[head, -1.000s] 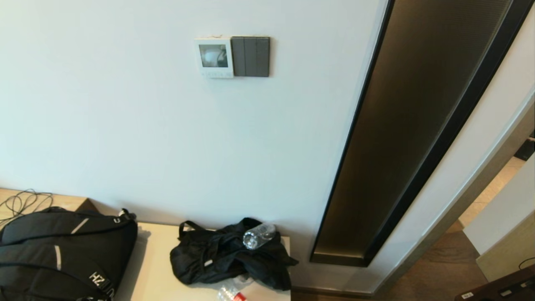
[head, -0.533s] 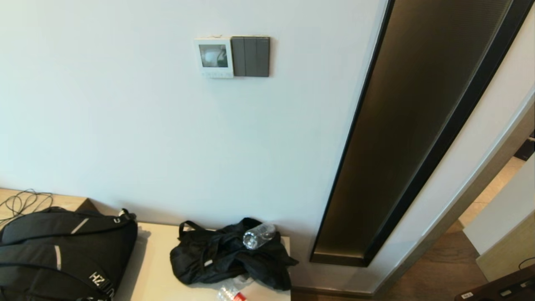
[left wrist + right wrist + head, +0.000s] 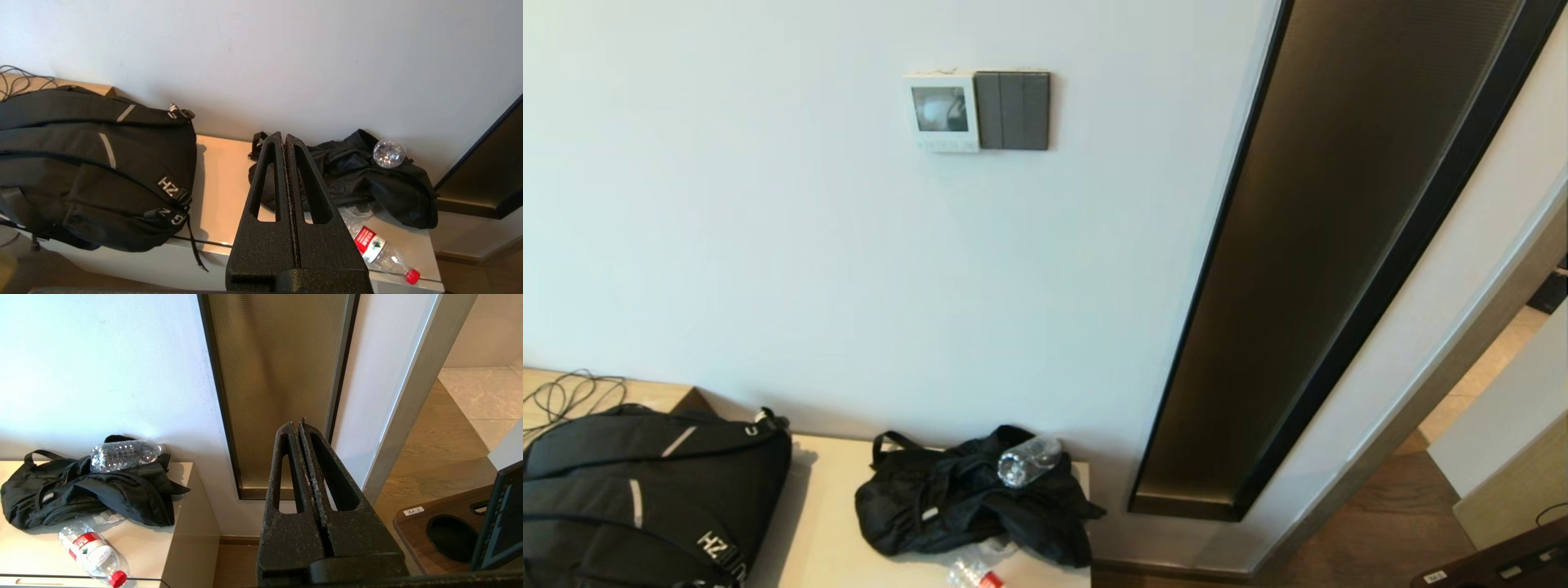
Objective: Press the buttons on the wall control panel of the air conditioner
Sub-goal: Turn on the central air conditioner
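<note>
The air conditioner's wall control panel (image 3: 940, 112) hangs high on the white wall, touching the left edge of a dark grey switch plate (image 3: 1013, 110); the buttons (image 3: 942, 145) run along its bottom edge, under the grey screen; neither arm shows in the head view. The left end effector (image 3: 284, 139) has its fingers pressed together on nothing, low and well below the panel, above the worktop (image 3: 222, 171) that carries a black backpack (image 3: 94, 171) and a black bag (image 3: 359, 179); the right end effector (image 3: 297, 426), likewise closed and empty, is low before the tall bronze panel (image 3: 278, 375), well right of the thermostat.
</note>
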